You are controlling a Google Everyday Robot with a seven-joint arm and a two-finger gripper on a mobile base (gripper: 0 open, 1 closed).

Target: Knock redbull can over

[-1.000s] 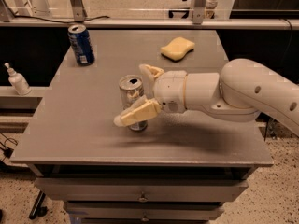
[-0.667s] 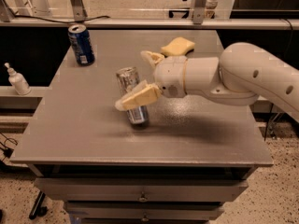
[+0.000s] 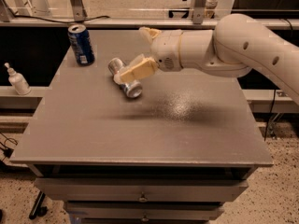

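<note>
In the camera view, the redbull can (image 3: pixel 131 88) is a slim silver can, far off upright: it is tipped right down on the grey table (image 3: pixel 140 139), one round silver end toward the back left and the other toward the front right. Whether it lies fully flat on the surface cannot be told. It sits in the back left part of the tabletop, in front and to the right of the dark blue can (image 3: pixel 81 44), which stands upright near the back left corner, apart from it.

The gripper (image 3: pixel 133 53) reaches in from the right on the white arm (image 3: pixel 233 43), low over the table. Its two cream fingers are spread wide and grasp nothing. The upper finger (image 3: pixel 149 32) points back, free of everything. The lower finger (image 3: pixel 138 70) crosses the middle of the redbull can and passes above it without touching it.

The front half of the table is bare, and the redbull can lies well in from every edge. Drawers (image 3: pixel 140 190) sit under the front edge. A white pump bottle (image 3: pixel 16 80) stands off the table to the left, on a lower ledge.
</note>
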